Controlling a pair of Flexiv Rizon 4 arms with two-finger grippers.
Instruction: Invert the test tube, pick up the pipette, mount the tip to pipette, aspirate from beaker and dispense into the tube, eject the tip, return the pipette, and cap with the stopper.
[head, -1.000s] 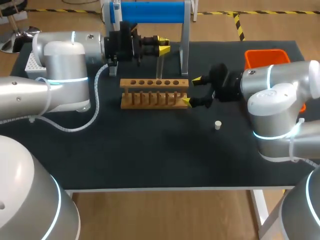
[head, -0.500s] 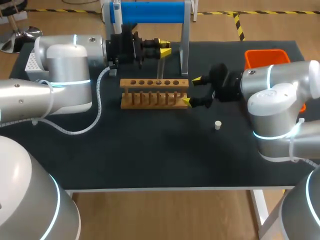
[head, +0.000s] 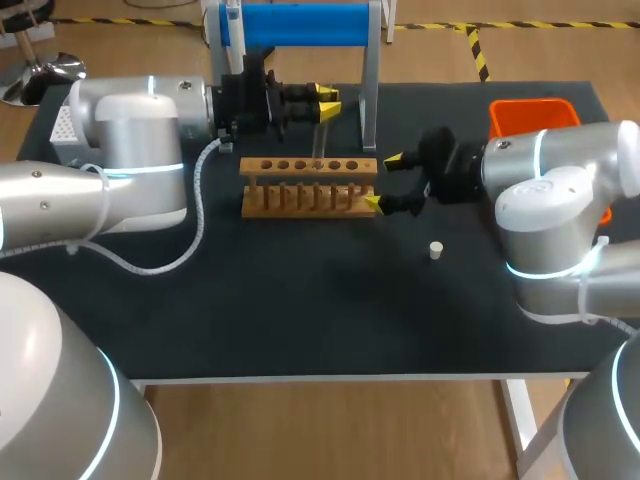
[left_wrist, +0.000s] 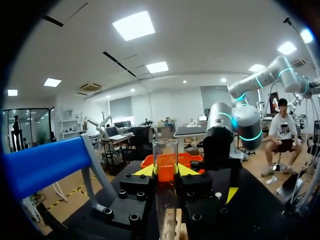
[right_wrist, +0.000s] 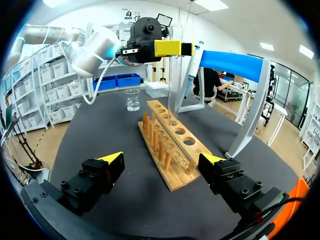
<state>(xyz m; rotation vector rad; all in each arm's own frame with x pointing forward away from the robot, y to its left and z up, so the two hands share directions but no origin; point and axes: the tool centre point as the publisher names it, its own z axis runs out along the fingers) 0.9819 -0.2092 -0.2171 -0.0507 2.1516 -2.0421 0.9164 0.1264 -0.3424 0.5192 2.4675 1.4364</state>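
In the head view, the left pincer (head: 322, 102) sat in the upper middle of the frame, just above the back of a light wooden test tube rack with a row of round holes and a row of pegs (head: 308, 186). Its yellow tips were clamped from two sides on a clear glass test tube (head: 318, 140). The tube stood upright, with its lower end down at one of the rack's holes right of the middle. Whether it had entered the hole could not be told.

In the left wrist view, the tube ran straight up between the two fingers, its open rim above them.

The right pincer (head: 383, 181) was at the middle right of the head view, just beside the rack's right end. Its fingers were wide apart and held nothing. In the right wrist view the rack's near end lay between those spread tips, apart from both, and a small clear glass beaker (right_wrist: 132, 99) stood on the desk beyond the rack's far end.

A small white stopper (head: 436, 249) lay alone on the black desk (head: 300, 300), right of centre in the head view and below the right pincer. An orange plastic bin (head: 530, 112) sat at the upper right, partly behind the right arm. A blue padded bar on a grey frame (head: 305, 22) stood at the top centre, behind the left pincer.
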